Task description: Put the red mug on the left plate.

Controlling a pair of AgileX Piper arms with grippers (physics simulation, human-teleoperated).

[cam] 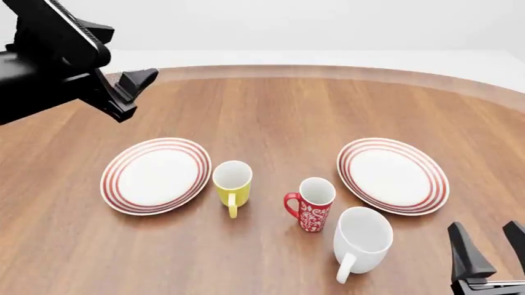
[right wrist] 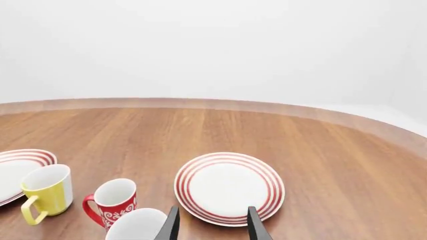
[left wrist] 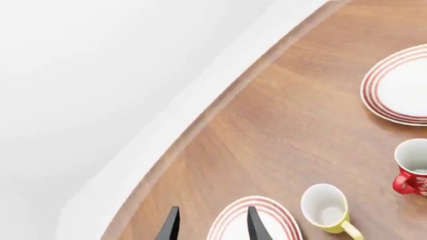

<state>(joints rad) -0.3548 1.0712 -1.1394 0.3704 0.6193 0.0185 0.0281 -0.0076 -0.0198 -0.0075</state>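
Note:
The red mug (cam: 311,209) with its white swirl pattern stands upright on the table, between the yellow mug (cam: 232,179) and the white mug (cam: 362,241). The left plate (cam: 156,175) lies empty left of the yellow mug. My left gripper (cam: 134,95) is open and empty, held high above the table's far left, well away from the red mug. My right gripper (cam: 492,249) is open and empty at the near right edge, right of the white mug. The red mug also shows in the left wrist view (left wrist: 412,172) and the right wrist view (right wrist: 113,204).
The right plate (cam: 394,174) lies empty right of the red mug. The white mug stands just in front and right of the red mug, nearly touching it. The table's curved far edge (cam: 328,70) runs behind. In the left wrist view the left plate (left wrist: 230,225) lies beneath my fingers.

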